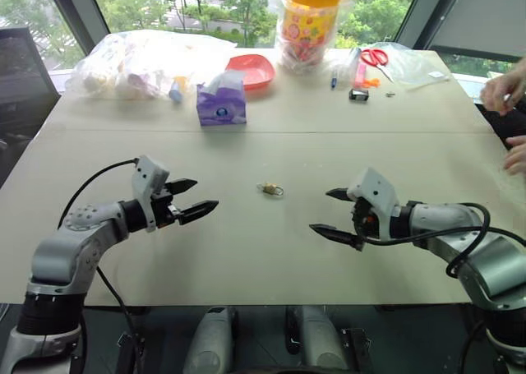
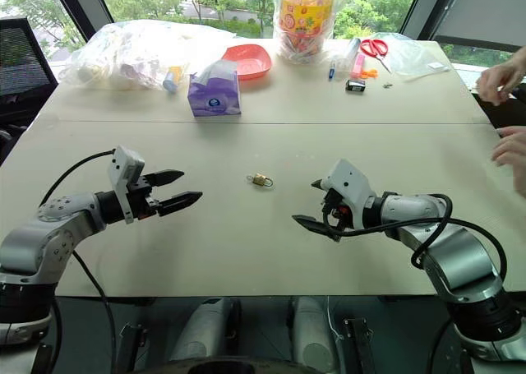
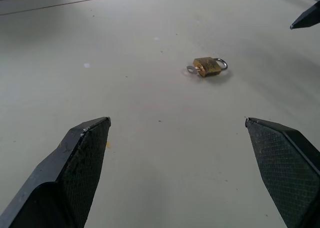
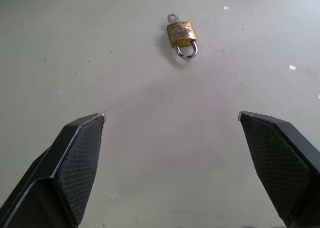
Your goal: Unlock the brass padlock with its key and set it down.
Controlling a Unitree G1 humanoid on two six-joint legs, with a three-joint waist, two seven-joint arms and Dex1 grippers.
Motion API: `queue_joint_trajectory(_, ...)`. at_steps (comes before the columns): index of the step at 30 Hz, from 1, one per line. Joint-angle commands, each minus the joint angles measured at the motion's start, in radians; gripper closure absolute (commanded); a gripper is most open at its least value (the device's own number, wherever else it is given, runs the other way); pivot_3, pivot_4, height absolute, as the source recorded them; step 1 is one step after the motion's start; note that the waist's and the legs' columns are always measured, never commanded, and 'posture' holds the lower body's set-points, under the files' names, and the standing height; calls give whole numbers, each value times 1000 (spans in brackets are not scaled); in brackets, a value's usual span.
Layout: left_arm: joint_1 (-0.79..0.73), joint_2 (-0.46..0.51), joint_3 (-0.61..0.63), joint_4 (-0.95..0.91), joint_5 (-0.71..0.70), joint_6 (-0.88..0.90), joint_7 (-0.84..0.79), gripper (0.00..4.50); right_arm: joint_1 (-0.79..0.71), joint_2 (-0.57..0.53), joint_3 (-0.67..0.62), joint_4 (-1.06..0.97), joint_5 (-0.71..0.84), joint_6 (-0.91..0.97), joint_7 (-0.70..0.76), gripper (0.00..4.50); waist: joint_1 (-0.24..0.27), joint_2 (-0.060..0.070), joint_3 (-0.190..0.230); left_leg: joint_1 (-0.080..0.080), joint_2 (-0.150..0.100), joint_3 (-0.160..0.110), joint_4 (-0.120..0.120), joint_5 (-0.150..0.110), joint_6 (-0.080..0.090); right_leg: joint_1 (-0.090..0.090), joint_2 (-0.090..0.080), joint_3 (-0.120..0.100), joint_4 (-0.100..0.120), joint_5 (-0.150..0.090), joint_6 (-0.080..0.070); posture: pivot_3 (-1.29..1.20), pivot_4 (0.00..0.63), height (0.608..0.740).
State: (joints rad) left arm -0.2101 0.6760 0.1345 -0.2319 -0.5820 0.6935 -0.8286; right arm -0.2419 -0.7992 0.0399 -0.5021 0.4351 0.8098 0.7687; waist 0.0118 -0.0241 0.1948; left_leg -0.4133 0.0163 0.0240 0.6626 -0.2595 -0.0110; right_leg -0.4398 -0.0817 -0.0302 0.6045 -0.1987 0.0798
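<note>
The brass padlock (image 1: 267, 189) lies flat on the middle of the beige table (image 1: 246, 259), its silvery shackle (image 4: 186, 50) looking closed. The key (image 4: 172, 18) sticks out of the end of the lock opposite the shackle, and only its small silvery head shows. My left gripper (image 1: 205, 193) hovers to the left of the lock, open and empty, pointing toward it. On the other side my right gripper (image 1: 320, 210) is also open and empty, aimed at the lock. Both stand well short of the lock. A right fingertip (image 3: 305, 18) shows in the left wrist view.
Along the far edge stand a purple tissue box (image 1: 221, 100), a red bowl (image 1: 251, 68), a bagged yellow cup (image 1: 311, 20), red scissors (image 1: 375, 57) and plastic bags (image 1: 140, 62). A person's hands (image 1: 505, 90) rest at the table's right side.
</note>
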Motion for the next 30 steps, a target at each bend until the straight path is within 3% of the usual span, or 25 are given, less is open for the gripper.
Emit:
queue_joint_trajectory(1,-8,17,22,-36,-22,4,-11,0,-30,12,-3,1,-1,1,-13,21,0,0,0,0,0,0,0,0,0,0,0,0,0,0,0,0,150,740)
queue_joint_trajectory(10,-10,26,18,-38,-19,3,-7,0,-88,42,-3,11,24,120,-65,21,0,0,0,0,0,0,0,0,0,0,0,0,0,0,0,0,150,740)
queue_joint_trajectory(15,-58,64,-13,-14,1,-6,-49,0,-226,97,118,89,-52,120,-105,21,-3,0,0,0,-1,0,1,0,0,0,1,0,0,0,0,0,150,740)
queue_joint_trajectory(19,-114,155,-44,5,6,-3,-158,0,-374,210,270,205,-102,134,-97,21,-14,0,0,1,0,2,1,0,0,-1,3,0,2,0,-1,0,150,740)
queue_joint_trajectory(24,-115,235,-57,1,20,-8,-228,0,-473,249,379,351,-177,85,-51,21,-22,0,0,-2,-2,1,0,0,0,-2,1,0,4,0,-1,0,150,740)
queue_joint_trajectory(30,-89,209,-67,-14,43,-25,-193,0,-578,286,458,498,-268,35,-5,21,-25,0,0,-2,-2,2,2,0,0,-3,1,0,5,0,0,0,150,740)
